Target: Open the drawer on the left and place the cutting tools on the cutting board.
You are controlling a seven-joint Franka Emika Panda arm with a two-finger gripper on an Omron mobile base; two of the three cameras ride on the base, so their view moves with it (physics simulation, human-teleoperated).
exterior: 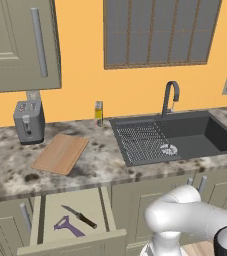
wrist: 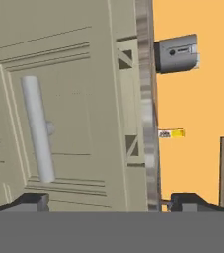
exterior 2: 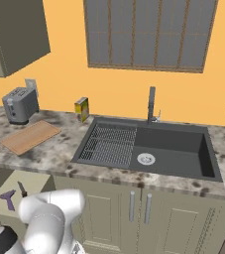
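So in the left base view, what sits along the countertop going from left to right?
Toaster → cutting board → small yellow box → draining rack → tap.

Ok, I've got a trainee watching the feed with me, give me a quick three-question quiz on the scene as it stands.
1. True or false: the drawer is open.
2. Which two tools lie inside it?
3. What stands nearest the cutting board: A) faucet, B) toaster, C) draining rack?

Key:
1. True; its pale inside shows below the counter.
2. The knife and the purple peeler, side by side.
3. B, the toaster, just behind the board. The gripper is open, facing the drawer front.
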